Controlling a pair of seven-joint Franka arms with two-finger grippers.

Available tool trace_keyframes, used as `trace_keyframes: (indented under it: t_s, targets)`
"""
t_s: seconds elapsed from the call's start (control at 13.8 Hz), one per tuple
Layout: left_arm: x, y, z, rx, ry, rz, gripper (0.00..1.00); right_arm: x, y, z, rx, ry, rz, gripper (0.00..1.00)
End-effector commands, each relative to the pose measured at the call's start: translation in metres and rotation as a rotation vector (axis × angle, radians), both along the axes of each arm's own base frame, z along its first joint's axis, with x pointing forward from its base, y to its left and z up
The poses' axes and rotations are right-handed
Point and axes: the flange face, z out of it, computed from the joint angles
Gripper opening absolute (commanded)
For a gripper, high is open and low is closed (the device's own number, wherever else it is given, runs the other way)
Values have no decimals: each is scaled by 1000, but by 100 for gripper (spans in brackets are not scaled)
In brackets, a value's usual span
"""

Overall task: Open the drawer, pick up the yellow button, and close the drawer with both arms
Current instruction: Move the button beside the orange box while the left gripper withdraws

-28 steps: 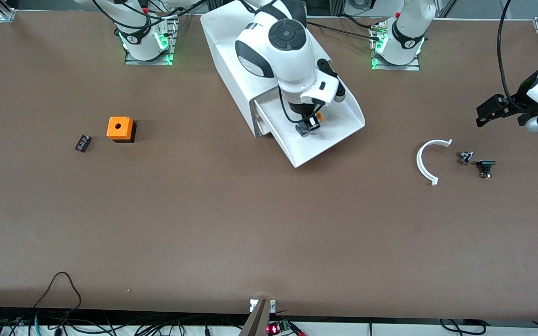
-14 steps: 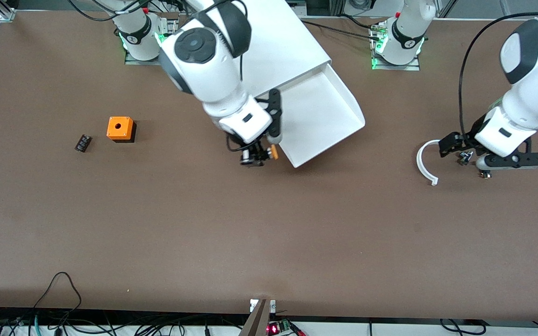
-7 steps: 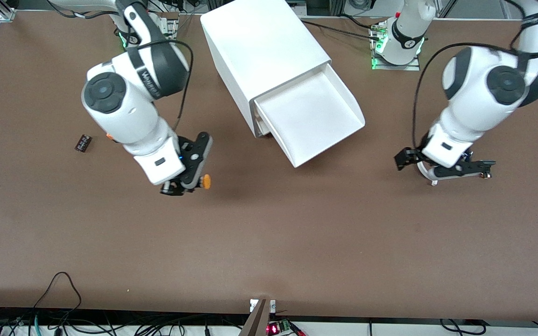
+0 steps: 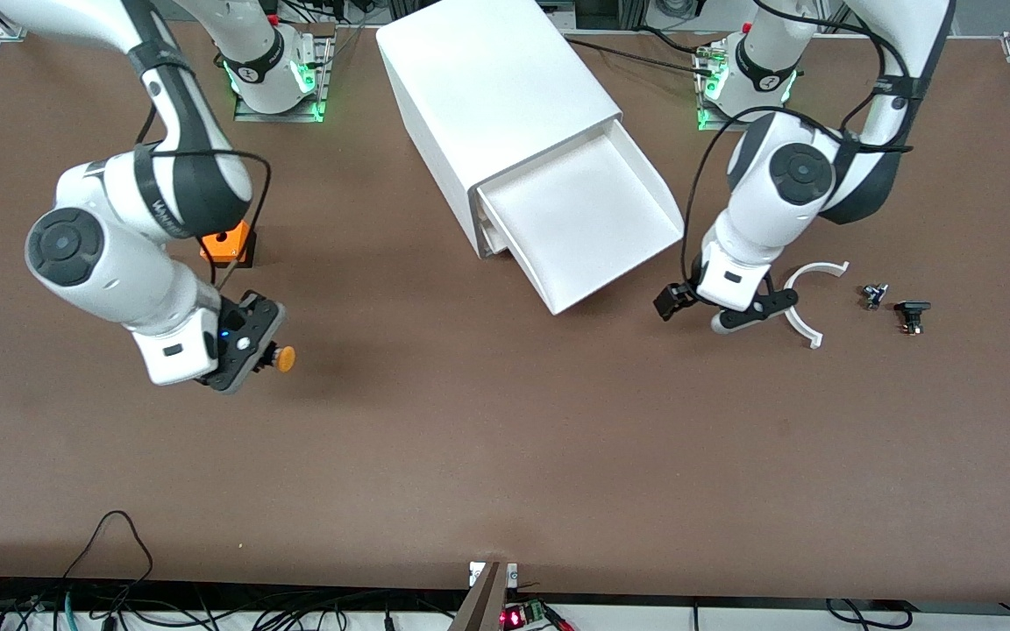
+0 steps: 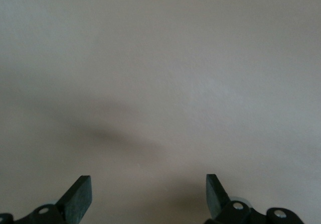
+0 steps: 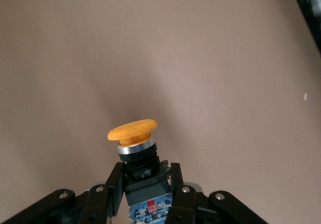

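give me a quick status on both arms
Right pincer shut on button, over bare table. Left pincer open, beside drawer. Drawer open, path clear.

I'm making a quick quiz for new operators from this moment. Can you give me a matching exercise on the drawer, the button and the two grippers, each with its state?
Things:
1. drawer
2. button
3. left gripper
4. right gripper

States:
A. open, holding nothing, over bare table beside the drawer's front
B. pulled out, nothing in it
C. shut on a small part, over bare table
D. held by its body, orange cap free

Pairs: 1-B, 2-D, 3-A, 4-C
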Motion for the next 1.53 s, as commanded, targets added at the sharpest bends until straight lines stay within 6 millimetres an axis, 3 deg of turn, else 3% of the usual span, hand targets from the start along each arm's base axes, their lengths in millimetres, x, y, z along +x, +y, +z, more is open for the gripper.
trace_keyframes:
  t_s: [0.0, 0.22, 0.51, 0.73, 0.8, 1.02, 1.16, 1.31, 1.45]
  targets:
    - [-21, -35, 3, -34, 21, 103, 100, -6, -36, -10, 11, 27, -73, 19]
    - [-50, -75, 2, -50, 58, 207, 100, -10, -58, -25, -1, 52, -96, 19]
    - [-93, -113, 0, -43, 93, 232, 100, -35, -98, -83, -2, 70, -143, 18]
    - [-132, -145, 3, -32, 106, 168, 100, -42, -149, -112, 13, 34, -243, 18]
    - [-142, -156, 5, -34, 105, 140, 100, -44, -157, -122, 18, 42, -260, 18]
    - [-174, -179, 5, -25, 111, 61, 100, -48, -160, -132, 18, 62, -268, 18]
    - [-190, -187, 0, -16, 121, 29, 100, -60, -162, -150, 13, 99, -262, 20]
    - [-193, -189, 0, -16, 121, 19, 100, -65, -168, -157, 12, 114, -262, 23]
    - [-186, -185, 2, -20, 115, 32, 100, -69, -169, -162, 11, 127, -263, 33]
